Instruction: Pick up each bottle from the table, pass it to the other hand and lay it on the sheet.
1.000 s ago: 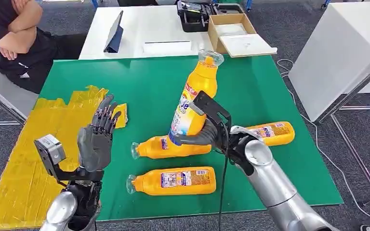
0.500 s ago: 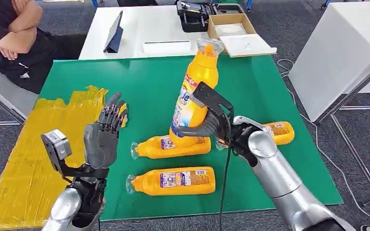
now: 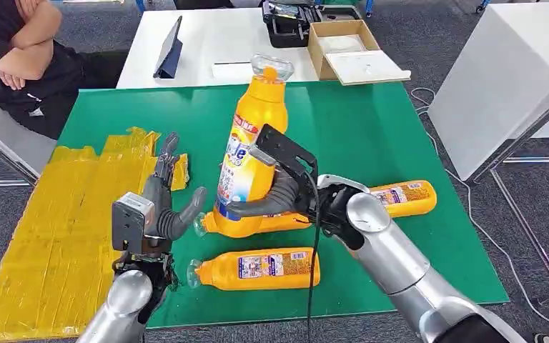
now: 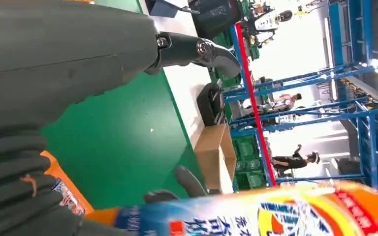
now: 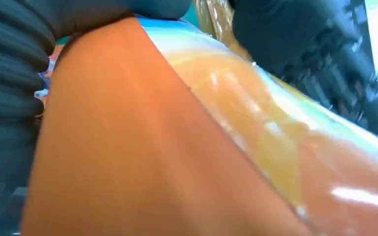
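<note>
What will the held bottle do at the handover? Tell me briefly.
The held bottle looks full of orange liquid, so probably heavy for its size. Its glossy body may slip in the right hand, which grips low while the neck stands high, so it could tip. The left hand is open beside it.

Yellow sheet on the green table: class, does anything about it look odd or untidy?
Yes. The crinkled yellow sheet has ragged edges, with a torn flap jutting onto the green table beside the left robot hand.

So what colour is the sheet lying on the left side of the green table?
Yellow: the sheet shows best in the head view.
</note>
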